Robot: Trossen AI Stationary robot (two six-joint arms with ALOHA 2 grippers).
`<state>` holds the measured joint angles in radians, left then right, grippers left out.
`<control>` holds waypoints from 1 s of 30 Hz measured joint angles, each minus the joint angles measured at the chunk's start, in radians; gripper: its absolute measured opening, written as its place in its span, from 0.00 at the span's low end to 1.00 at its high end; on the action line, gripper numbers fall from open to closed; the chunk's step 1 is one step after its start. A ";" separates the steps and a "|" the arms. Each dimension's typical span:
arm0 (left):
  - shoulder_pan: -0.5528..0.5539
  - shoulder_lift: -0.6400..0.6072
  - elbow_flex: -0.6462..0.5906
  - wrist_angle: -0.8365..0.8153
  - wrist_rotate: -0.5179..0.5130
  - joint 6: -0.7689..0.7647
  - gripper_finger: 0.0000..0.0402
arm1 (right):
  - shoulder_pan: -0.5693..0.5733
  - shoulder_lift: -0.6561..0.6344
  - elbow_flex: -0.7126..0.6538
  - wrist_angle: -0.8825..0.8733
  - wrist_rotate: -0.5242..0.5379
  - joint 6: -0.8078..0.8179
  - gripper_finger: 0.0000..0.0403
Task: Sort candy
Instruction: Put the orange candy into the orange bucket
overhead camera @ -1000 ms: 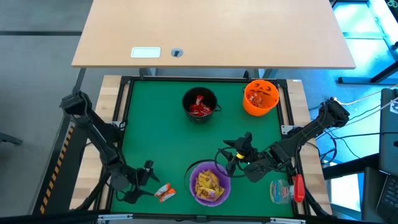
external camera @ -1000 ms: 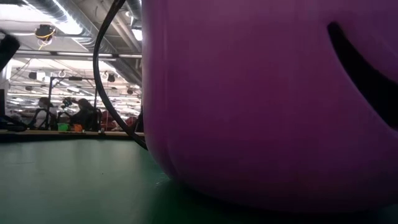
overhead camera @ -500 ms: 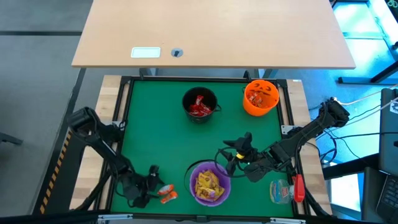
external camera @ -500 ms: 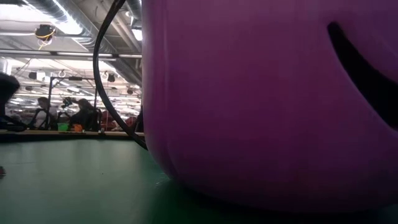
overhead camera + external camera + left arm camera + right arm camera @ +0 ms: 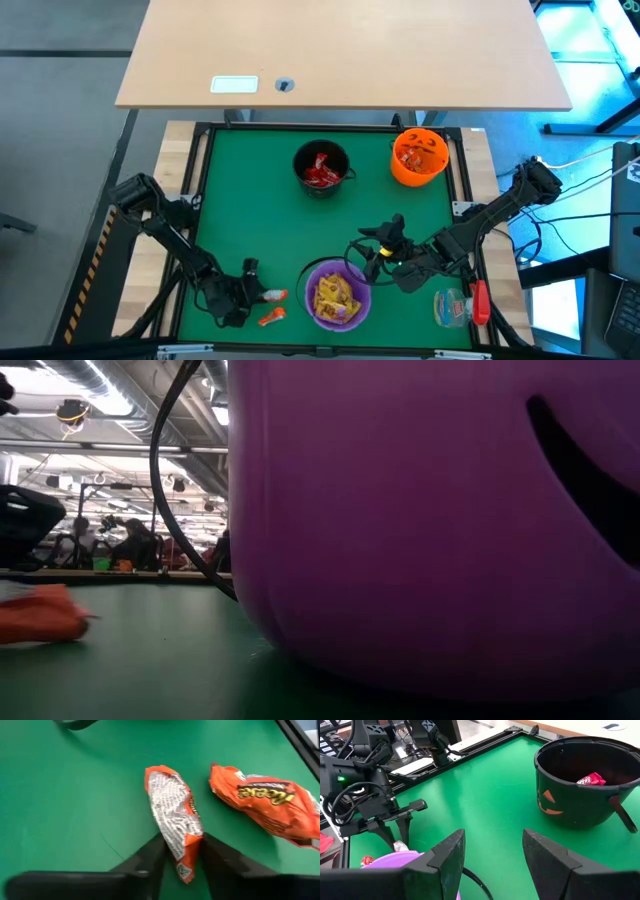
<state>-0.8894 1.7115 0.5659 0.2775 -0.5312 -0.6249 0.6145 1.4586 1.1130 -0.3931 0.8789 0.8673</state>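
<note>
An orange candy (image 5: pixel 175 820) lies on the green bench (image 5: pixel 250 220) at seven o'clock, pinched by the left hand (image 5: pixel 181 851); a second orange candy (image 5: pixel 267 805) lies just beside. The right hand (image 5: pixel 492 852), spread, hovers over the purple bowl (image 5: pixel 337 297).

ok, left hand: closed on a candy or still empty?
Closed on one. In the left wrist view the left hand pinches the end of an orange candy; a second one lies loose beside it.

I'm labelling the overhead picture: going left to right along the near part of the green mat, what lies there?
Left tool closing on an orange candy → purple bowl → right tool → clear plastic item.
</note>
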 joint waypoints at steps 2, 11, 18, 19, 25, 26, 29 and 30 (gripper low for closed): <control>0.010 -0.006 0.000 -0.005 0.002 0.003 0.20 | 0.000 0.000 0.000 0.000 0.000 0.000 0.49; 0.074 -0.211 -0.003 -0.074 0.030 0.109 0.03 | 0.000 0.000 0.000 -0.001 0.001 -0.005 0.49; 0.142 -0.468 -0.002 -0.200 -0.049 0.269 0.04 | 0.000 0.000 0.000 -0.001 0.001 -0.005 0.49; 0.157 -0.500 -0.002 -0.199 -0.055 0.306 0.04 | 0.000 0.000 0.000 -0.002 0.002 -0.005 0.49; 0.311 -0.642 -0.002 -0.186 -0.012 0.487 0.04 | 0.000 0.000 0.000 0.056 0.000 0.014 0.49; 0.341 -0.651 -0.002 -0.172 0.023 0.510 0.04 | -0.002 0.000 0.000 0.082 -0.006 0.010 0.49; 0.424 -0.660 -0.002 -0.108 0.128 0.581 0.04 | -0.031 0.005 0.000 0.190 -0.076 -0.097 0.49; 0.451 -0.661 -0.002 -0.077 0.163 0.601 0.04 | -0.043 0.014 0.000 0.234 -0.094 -0.142 0.49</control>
<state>-0.4388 1.0508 0.5640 0.2006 -0.3683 -0.0242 0.5715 1.4727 1.1130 -0.1587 0.7848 0.7251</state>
